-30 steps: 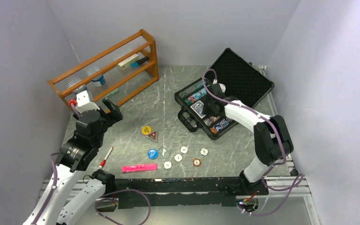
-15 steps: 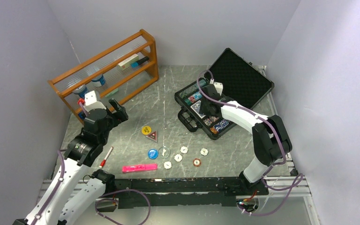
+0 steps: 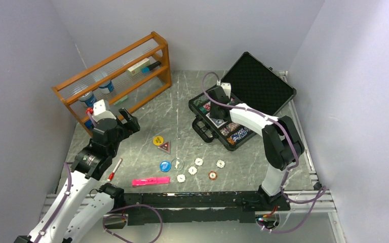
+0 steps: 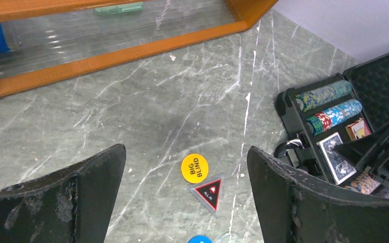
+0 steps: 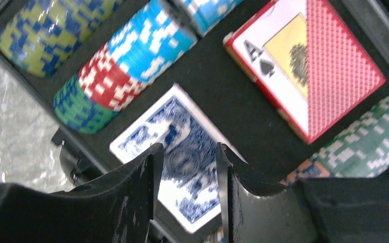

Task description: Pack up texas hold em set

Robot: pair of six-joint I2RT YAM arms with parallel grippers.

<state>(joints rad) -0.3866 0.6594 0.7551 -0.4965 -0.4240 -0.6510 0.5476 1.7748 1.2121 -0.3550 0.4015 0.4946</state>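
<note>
Right fingers: the right gripper (image 5: pixel 187 164) has its fingers partly spread with nothing between them. It hangs inside the case (image 3: pixel 261 85), just above the blue-backed deck (image 5: pixel 182 119).
Left fingers: the left gripper (image 4: pixel 186 154) is spread wide and holds nothing. It hovers well left of the case, with the yellow button (image 4: pixel 194 168) off to the right and nearer the arms.
Inside the case: chip stacks (image 5: pixel 131 55) lie in their foam slots, and the red-backed deck (image 5: pixel 309 71) sits beside the blue one. The lid stands open.
Outside the case: the triangular marker (image 4: pixel 207 191) touches the yellow button. Nearer the arms, left of the case, lie the blue button (image 3: pixel 165 165), the white discs (image 3: pixel 192 170) and one loose chip (image 3: pixel 211 175).
Step in hand: probably partway through packing. The decks and stacks are in place, and the small pieces have yet to go in.
Next move: likely the right gripper keeps working inside the case. The flat yellow button calls for a low, narrow pinch at its edges, then a carry to the case.
</note>
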